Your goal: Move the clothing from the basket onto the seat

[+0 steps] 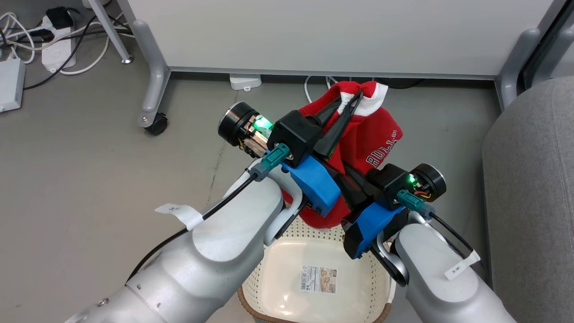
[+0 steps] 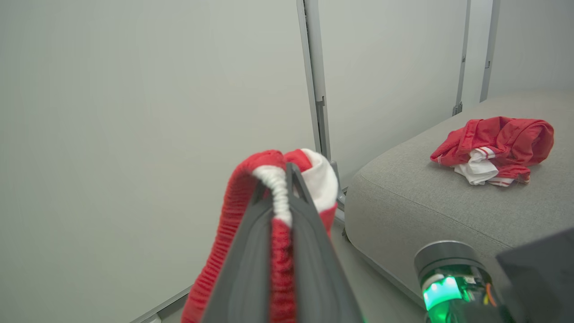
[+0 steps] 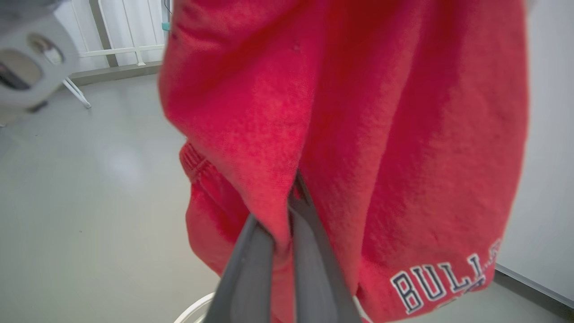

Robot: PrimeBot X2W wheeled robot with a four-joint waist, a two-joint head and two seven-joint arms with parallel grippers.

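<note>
A red garment (image 1: 376,134) with white trim and "BULLS" lettering hangs above the cream basket (image 1: 251,309), held by both arms. My left gripper (image 1: 352,101) is shut on its red-and-white ribbed waistband (image 2: 309,175), with the band pinched between the fingertips (image 2: 281,179). My right gripper (image 3: 291,197) is shut on a fold of the red cloth (image 3: 358,134) lower down; in the head view its fingertips are hidden behind the left gripper's blue housing. A second red garment (image 2: 497,143) lies crumpled on the light grey seat (image 2: 426,211). The seat (image 1: 529,202) stands to the right of the basket.
A white partition panel (image 1: 314,31) on grey castor legs (image 1: 154,123) stands just behind the held garment. Power strips and cables (image 1: 54,49) lie on the floor at the far left. A paper label (image 1: 318,279) is stuck on the basket's floor.
</note>
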